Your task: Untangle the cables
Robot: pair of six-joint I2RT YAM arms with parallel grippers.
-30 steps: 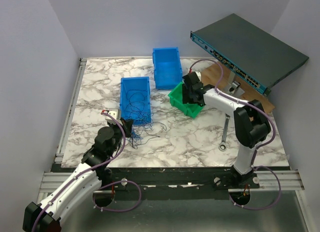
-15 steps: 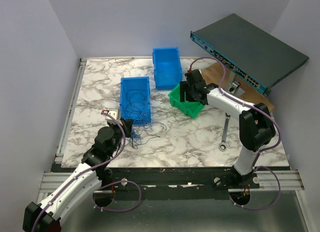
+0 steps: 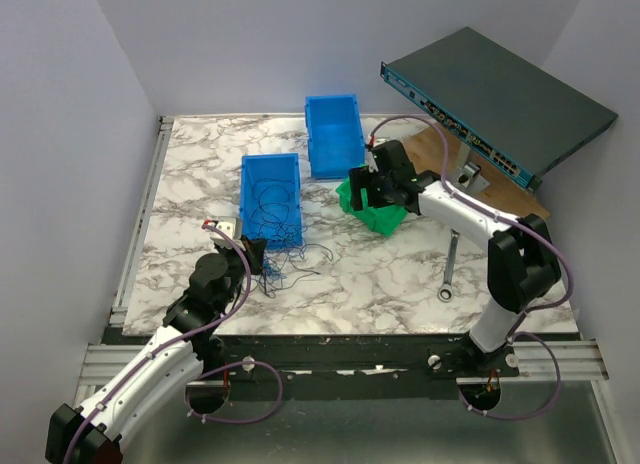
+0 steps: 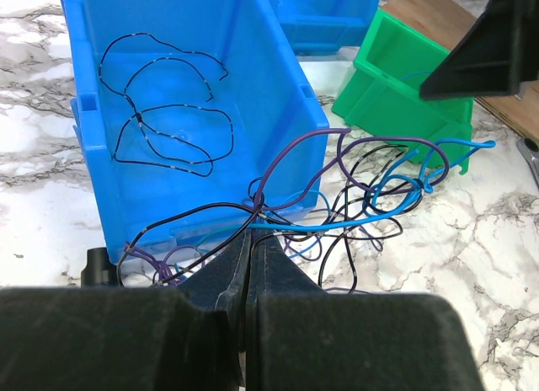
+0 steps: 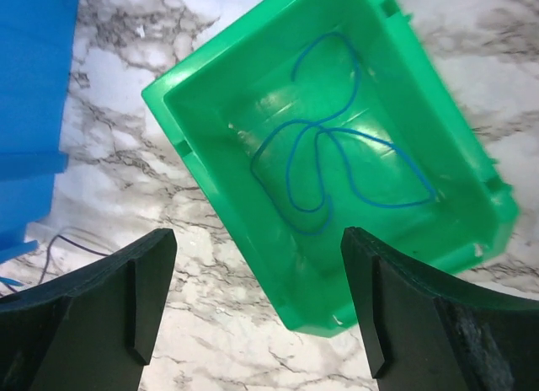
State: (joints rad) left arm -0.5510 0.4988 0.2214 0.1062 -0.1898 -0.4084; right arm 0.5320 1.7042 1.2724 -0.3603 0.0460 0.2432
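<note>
A tangle of thin blue, purple and black cables point(image 4: 362, 197) hangs from my left gripper above the marble table in front of the near blue bin point(image 4: 278, 113). My left gripper point(image 4: 250, 238) is shut, and strands of the tangle run from its tips. The tangle also shows from above point(image 3: 287, 264), just right of the left gripper point(image 3: 258, 256). One black cable point(image 4: 168, 121) lies loose in the near blue bin. A single blue cable point(image 5: 328, 147) lies curled in the green bin point(image 5: 253, 197). My right gripper point(image 5: 261, 248) hangs open above that bin's near wall, holding nothing.
A second blue bin point(image 3: 333, 134) stands behind the green one. A silver wrench point(image 3: 449, 269) lies on the table at right. A dark network switch point(image 3: 495, 104) leans over a wooden board point(image 3: 505, 199) at the back right.
The right gripper has opened wider and moved left and up above the green bin. The left arm and the tangle have not moved.
</note>
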